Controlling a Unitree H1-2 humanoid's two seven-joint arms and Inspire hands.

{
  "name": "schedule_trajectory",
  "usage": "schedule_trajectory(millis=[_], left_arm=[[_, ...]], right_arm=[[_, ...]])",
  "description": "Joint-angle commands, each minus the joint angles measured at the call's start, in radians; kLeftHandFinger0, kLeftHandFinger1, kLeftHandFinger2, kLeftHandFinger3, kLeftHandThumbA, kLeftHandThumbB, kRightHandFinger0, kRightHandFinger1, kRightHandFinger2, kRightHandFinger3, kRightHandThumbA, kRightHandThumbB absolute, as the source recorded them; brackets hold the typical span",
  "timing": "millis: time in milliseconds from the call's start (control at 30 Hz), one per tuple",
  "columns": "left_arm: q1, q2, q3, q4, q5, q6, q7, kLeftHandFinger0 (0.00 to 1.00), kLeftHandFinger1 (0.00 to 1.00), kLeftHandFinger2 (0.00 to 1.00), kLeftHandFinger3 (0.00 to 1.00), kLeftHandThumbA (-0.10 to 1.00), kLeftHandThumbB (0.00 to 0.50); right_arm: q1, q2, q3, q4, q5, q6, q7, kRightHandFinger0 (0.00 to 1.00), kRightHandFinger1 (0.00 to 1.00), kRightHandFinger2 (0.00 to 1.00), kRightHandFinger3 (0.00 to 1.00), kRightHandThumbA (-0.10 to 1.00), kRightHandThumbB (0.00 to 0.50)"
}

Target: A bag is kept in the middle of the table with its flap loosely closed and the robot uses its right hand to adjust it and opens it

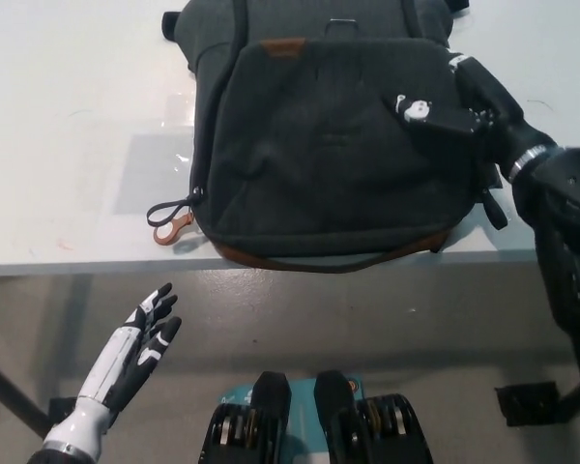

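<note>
At the right edge of the flap [338, 126], the black right hand [454, 97] is laid on the fabric with the fingers tucked at the flap's side; whether anything is pinched cannot be told. Because the bag [329, 145] overhangs the table [68, 126] edge below the hand, a sideways drag rather than a lift risks pulling it off. The bag is seen as dark grey, brown-trimmed, flap still closed; the white left hand [135, 353] is held open, well below.
</note>
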Motion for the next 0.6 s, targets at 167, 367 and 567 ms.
schedule_trajectory(millis=[167, 367, 567], left_arm=[[-0.031, 0.026, -0.003, -0.006, -0.003, -0.026, -0.025, 1.00, 1.00, 1.00, 1.00, 0.93, 0.000], [-0.039, 0.026, -0.006, -0.005, -0.001, -0.021, -0.029, 1.00, 1.00, 1.00, 1.00, 0.95, 0.000], [-0.049, 0.028, -0.008, -0.003, 0.006, -0.020, -0.030, 1.00, 1.00, 1.00, 1.00, 0.97, 0.002]], right_arm=[[0.157, 0.065, 0.018, -0.442, -0.110, -0.105, -0.103, 0.00, 0.24, 0.46, 0.67, -0.10, 0.144], [0.368, 0.095, 0.159, -0.597, -0.339, -0.341, -0.150, 0.01, 0.39, 0.78, 0.81, -0.10, 0.104], [0.479, 0.084, 0.218, -0.536, -0.368, -0.508, -0.155, 0.11, 0.43, 0.75, 0.71, -0.05, 0.187]])
